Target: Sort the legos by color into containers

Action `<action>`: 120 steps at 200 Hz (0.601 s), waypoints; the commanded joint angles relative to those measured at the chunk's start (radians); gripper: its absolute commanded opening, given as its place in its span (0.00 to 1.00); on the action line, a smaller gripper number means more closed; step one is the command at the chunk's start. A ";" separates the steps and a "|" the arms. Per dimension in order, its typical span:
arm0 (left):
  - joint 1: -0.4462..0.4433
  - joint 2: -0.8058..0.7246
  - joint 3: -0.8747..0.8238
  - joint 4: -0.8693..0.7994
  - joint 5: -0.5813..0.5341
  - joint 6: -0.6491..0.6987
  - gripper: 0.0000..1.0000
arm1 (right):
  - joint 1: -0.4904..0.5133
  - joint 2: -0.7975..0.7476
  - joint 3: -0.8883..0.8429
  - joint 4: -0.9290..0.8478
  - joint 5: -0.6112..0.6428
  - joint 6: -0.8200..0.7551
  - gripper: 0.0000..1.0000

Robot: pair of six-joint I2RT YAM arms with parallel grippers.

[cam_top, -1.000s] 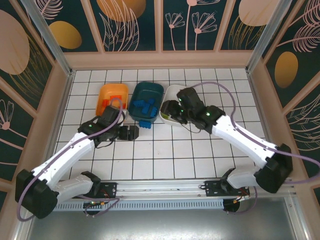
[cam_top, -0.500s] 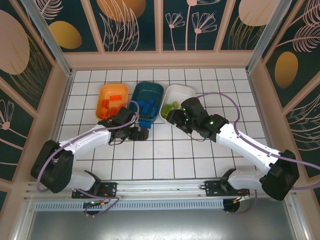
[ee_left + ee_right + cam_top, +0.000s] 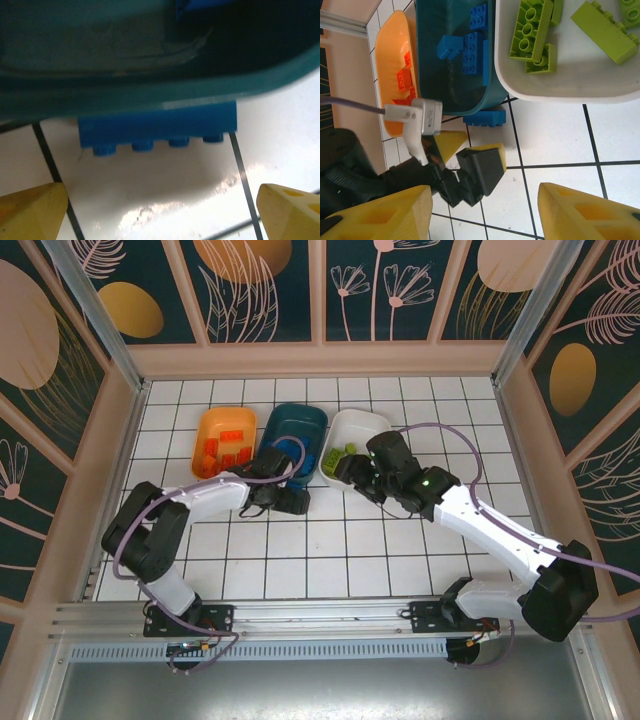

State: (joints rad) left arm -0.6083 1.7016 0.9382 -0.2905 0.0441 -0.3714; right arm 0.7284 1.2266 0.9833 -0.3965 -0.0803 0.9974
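White-tiled tabletop [image 3: 330, 550] holds an orange tray [image 3: 225, 412] of red bricks [image 3: 218, 452] and a teal tray [image 3: 300, 412] of blue bricks [image 3: 465, 50]. A stray blue brick [image 3: 157, 127] lies just beside the teal tray's wall, facing the left gripper [image 3: 160, 215], spread wide and empty. The right gripper [image 3: 487, 210], also spread and empty, hovers near the white tray [image 3: 365, 418] of green bricks [image 3: 530, 35].

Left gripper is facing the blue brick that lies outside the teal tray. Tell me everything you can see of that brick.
The blue brick is a small, glossy plastic rectangle, whole, with a row of four studs along the side facing the left gripper. It lies on the white tiled table just outside the teal tray, its far edge tucked under the tray's overhanging rim; whether the two touch cannot be told. The gripper's fingers are spread open, short of the brick and not touching it.
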 commanded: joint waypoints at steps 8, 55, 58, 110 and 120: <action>-0.003 0.075 0.072 0.005 -0.066 0.034 0.95 | -0.016 -0.001 -0.017 0.019 -0.016 -0.008 0.58; -0.002 0.137 0.147 0.008 -0.095 0.041 0.90 | -0.029 0.003 -0.032 0.034 -0.036 -0.009 0.58; -0.002 0.143 0.150 0.008 -0.092 0.041 0.89 | -0.029 0.002 -0.033 0.034 -0.038 -0.008 0.58; -0.003 0.155 0.169 -0.015 -0.078 0.013 0.68 | -0.044 0.015 -0.031 0.037 -0.047 -0.020 0.58; -0.003 0.141 0.157 -0.016 -0.072 0.004 0.68 | -0.045 0.016 -0.037 0.040 -0.049 -0.020 0.58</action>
State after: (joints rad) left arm -0.6090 1.8595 1.0977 -0.2951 -0.0376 -0.3527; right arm 0.6937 1.2297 0.9638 -0.3874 -0.1181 0.9939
